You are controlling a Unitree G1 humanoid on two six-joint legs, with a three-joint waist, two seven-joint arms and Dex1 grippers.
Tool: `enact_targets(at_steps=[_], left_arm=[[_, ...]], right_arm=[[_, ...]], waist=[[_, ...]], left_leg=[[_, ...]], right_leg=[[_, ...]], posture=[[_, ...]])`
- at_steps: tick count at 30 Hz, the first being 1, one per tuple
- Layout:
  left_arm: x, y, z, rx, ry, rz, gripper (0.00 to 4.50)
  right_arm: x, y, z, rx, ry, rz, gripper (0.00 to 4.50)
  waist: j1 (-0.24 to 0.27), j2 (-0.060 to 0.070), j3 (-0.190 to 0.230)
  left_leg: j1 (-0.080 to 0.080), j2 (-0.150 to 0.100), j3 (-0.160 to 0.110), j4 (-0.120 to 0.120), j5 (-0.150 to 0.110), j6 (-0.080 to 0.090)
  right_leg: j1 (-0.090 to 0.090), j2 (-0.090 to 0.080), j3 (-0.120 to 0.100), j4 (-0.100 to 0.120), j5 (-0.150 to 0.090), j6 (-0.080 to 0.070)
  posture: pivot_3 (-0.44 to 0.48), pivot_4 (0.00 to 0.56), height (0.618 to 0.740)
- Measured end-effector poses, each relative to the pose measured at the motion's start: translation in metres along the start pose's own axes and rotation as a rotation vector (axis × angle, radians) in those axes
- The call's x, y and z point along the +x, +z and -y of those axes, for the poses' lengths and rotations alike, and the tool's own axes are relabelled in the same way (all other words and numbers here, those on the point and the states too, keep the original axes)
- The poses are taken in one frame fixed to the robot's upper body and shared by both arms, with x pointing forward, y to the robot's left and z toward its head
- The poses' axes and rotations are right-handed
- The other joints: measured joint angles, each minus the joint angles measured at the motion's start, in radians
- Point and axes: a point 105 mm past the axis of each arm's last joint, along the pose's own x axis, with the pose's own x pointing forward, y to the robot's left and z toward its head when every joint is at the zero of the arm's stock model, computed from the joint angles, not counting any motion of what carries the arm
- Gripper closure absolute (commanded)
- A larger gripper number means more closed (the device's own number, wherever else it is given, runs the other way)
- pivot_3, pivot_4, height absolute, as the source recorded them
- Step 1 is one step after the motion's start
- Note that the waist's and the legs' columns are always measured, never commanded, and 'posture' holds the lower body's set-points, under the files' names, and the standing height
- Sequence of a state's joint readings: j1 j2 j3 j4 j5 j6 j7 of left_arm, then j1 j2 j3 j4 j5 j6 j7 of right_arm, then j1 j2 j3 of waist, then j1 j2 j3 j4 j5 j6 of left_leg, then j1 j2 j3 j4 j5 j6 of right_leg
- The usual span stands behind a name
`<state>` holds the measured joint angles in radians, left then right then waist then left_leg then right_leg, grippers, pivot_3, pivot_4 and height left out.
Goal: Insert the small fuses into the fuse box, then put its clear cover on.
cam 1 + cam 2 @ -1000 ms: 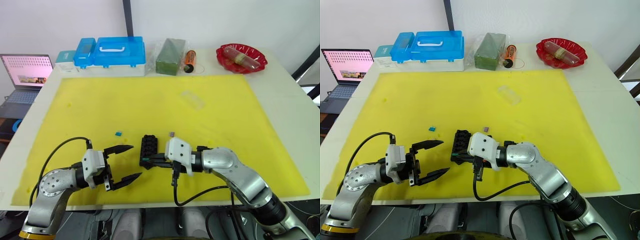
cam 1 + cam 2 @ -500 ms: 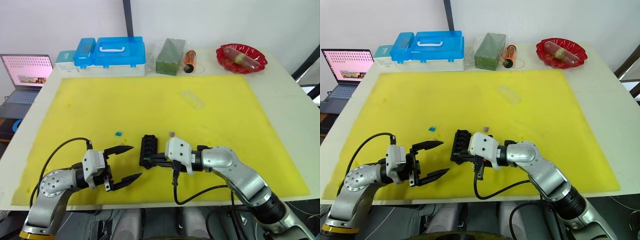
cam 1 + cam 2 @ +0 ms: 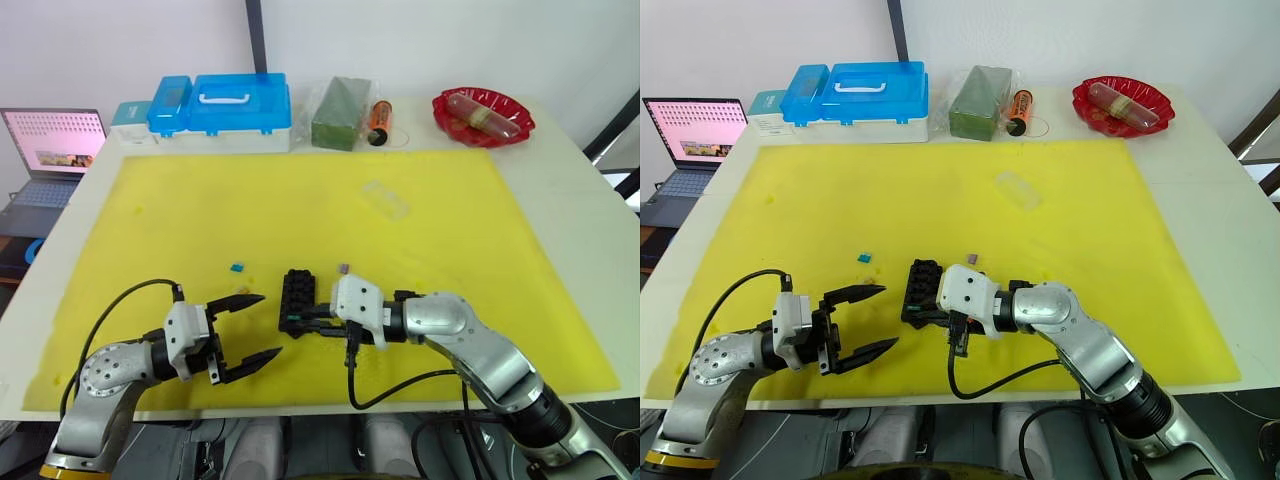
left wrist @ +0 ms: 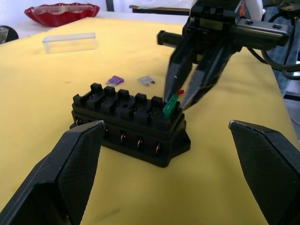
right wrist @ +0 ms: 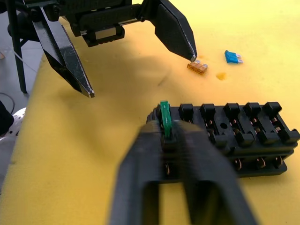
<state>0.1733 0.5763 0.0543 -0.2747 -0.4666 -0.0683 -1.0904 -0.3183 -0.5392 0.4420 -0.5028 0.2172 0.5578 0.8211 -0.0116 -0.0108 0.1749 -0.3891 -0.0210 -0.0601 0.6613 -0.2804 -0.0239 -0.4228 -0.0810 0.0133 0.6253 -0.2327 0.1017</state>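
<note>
I have the right gripper (image 4: 180, 96) slightly open at the green fuse (image 4: 169, 106), which stands tilted at the end slot of the fuse box (image 4: 129, 124), the box's long axis running away from the gripper. The left gripper (image 3: 247, 327) waits with fingers spread just beside the box. The box rests on the yellow mat (image 3: 420, 240); the clear cover (image 3: 385, 199) lies well beyond it.

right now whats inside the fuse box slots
One green fuse stands tilted in an end slot of the fuse box, with the right tool's slightly open fingertips beside it. The other slots in view look empty. The right tool's fingers cover the box's near corner, so how deep it sits is hidden.
</note>
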Motion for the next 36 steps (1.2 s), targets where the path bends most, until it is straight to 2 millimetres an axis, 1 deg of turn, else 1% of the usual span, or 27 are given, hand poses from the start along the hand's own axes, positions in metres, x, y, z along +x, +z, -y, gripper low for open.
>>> enact_targets(at_steps=[7, 15, 16, 18, 19, 22, 30, 36], left_arm=[[0.000, 0.000, 0.000, 0.003, 0.000, 0.002, 0.00], [0.003, 0.000, -0.003, 0.003, 0.006, 0.017, 0.00], [0.005, 0.000, -0.003, 0.004, 0.004, 0.021, 0.00], [0.007, 0.000, -0.002, 0.002, -0.001, 0.026, 0.00], [0.008, 0.000, -0.001, -0.001, -0.005, 0.027, 0.00], [0.009, -0.001, 0.000, -0.005, -0.007, 0.029, 0.00], [0.009, -0.001, 0.000, -0.005, -0.006, 0.029, 0.00], [0.009, -0.001, 0.000, -0.006, -0.006, 0.028, 0.00]], right_arm=[[-0.003, 0.002, 0.004, -0.009, -0.017, 0.012, 3.17], [-0.005, 0.012, 0.002, -0.015, 0.005, 0.084, 3.17], [-0.005, 0.015, 0.003, -0.022, 0.006, 0.089, 3.57], [-0.003, 0.020, 0.005, -0.034, 0.005, 0.105, 4.04], [-0.002, 0.022, 0.006, -0.036, 0.005, 0.111, 4.45], [0.000, 0.019, 0.008, -0.028, -0.001, 0.107, 4.45], [0.004, 0.018, 0.004, -0.033, 0.017, 0.098, 4.45], [0.005, 0.013, 0.005, -0.032, 0.015, 0.088, 4.45]], waist=[[0.000, 0.000, 0.000], [-0.001, 0.000, 0.000], [-0.001, 0.000, 0.000], [-0.001, 0.000, 0.000], [-0.001, 0.000, 0.000], [0.000, 0.000, 0.000], [-0.001, 0.000, 0.000], [-0.001, 0.000, 0.000]], left_leg=[[0.000, 0.000, 0.000, 0.000, 0.000, 0.000], [0.000, 0.000, 0.000, 0.000, 0.000, 0.000], [0.000, 0.000, 0.000, 0.000, 0.000, 0.000], [0.000, 0.000, 0.000, 0.000, 0.000, 0.000], [0.000, 0.000, 0.000, 0.000, 0.000, 0.000], [0.000, 0.000, 0.000, 0.000, 0.000, 0.000], [0.000, 0.000, 0.000, 0.000, 0.000, 0.000], [0.000, 0.000, 0.000, 0.000, 0.000, 0.000]], right_leg=[[0.000, 0.000, 0.000, 0.000, 0.000, 0.000], [0.000, 0.000, 0.000, 0.000, 0.000, 0.001], [0.000, 0.000, 0.000, 0.000, 0.000, 0.001], [0.000, 0.000, 0.000, 0.000, 0.001, 0.001], [0.000, 0.000, 0.000, 0.000, 0.001, 0.001], [0.000, 0.000, 0.000, 0.001, 0.001, 0.001], [0.000, 0.000, 0.000, 0.001, 0.001, 0.001], [0.000, 0.000, 0.000, 0.001, 0.000, 0.001]], posture=[[0.000, 0.150, 0.740], [0.000, 0.150, 0.740], [0.000, 0.150, 0.740], [0.000, 0.150, 0.740], [0.000, 0.150, 0.740], [0.000, 0.150, 0.740], [0.000, 0.150, 0.740], [0.000, 0.150, 0.740]])
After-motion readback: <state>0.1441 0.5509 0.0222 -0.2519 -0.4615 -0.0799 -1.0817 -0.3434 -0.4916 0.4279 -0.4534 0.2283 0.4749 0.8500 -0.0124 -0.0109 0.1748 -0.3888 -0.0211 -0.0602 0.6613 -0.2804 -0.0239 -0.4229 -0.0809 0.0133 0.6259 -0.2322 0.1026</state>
